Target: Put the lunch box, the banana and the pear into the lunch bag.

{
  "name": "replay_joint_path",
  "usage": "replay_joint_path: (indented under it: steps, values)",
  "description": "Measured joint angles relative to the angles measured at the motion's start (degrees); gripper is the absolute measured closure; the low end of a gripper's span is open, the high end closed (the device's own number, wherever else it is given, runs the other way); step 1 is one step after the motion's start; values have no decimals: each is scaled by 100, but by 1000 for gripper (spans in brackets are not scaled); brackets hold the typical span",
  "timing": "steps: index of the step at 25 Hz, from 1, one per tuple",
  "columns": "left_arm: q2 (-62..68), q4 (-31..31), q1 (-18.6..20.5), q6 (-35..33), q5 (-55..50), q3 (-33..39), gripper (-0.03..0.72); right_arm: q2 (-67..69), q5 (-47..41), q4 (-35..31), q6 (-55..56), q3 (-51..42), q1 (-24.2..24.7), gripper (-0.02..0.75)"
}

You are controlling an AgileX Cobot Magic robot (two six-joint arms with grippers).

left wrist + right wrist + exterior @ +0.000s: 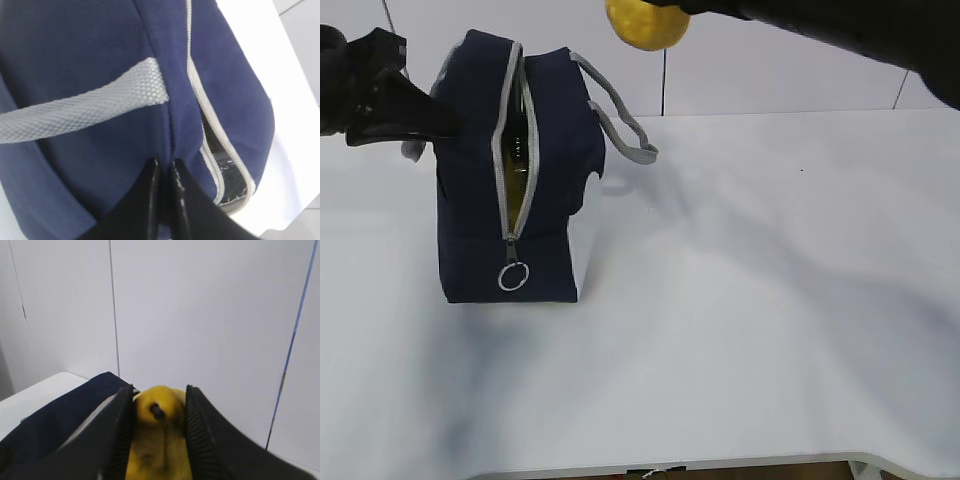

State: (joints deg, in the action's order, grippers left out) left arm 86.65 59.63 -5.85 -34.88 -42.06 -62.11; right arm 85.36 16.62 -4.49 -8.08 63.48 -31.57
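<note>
Two sets of fingers work here: the right fingers (159, 435) clamp the pear (647, 24) in the air above the bag (510, 170), which stands near the counter's (770, 300) back-left corner, unzipped; the left fingers (164, 172) pinch its fabric, closed tight.

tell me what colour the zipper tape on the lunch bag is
Light grey, against the navy fabric of the lunch bag; the zipper shows best in the exterior view.
</note>
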Motion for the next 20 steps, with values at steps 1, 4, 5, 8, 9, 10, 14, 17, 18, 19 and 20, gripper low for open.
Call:
replay_joint_path:
  steps: [1, 4, 5, 8, 9, 10, 14, 17, 18, 19, 20]
  values:
    - [0, 62, 0, -12, 14, 0, 697, 82, 14, 130, 214, 104, 0, 464]
    - [0, 235, 0, -40, 27, 0, 697, 364, 13, 798, 949, 390, -8, 464]
    - [0, 298, 0, -52, 27, 0, 697, 466, 13, 1028, 1216, 491, -8, 464]
    - [0, 466, 0, -97, 31, 0, 697, 768, 25, 1792, 1935, 769, -8, 464]
    - [0, 511, 0, -134, 42, 0, 697, 877, 36, 2055, 2182, 854, -8, 464]
    - [0, 571, 0, -176, 41, 0, 697, 985, 49, 2306, 2382, 957, -8, 464]
    - [0, 800, 0, -283, 41, 0, 697, 1371, 83, 3073, 3195, 1347, -8, 464]
    - [0, 871, 0, -299, 41, 0, 697, 1629, 97, 3580, 3612, 1593, -8, 465]
    - [0, 896, 0, -299, 41, 0, 697, 1698, 109, 3728, 3756, 1645, -8, 465]
    - [0, 912, 0, -304, 41, 0, 697, 1779, 122, 3899, 3887, 1706, -8, 465]
    - [0, 933, 0, -313, 41, 0, 697, 1858, 145, 4075, 3980, 1726, -8, 465]
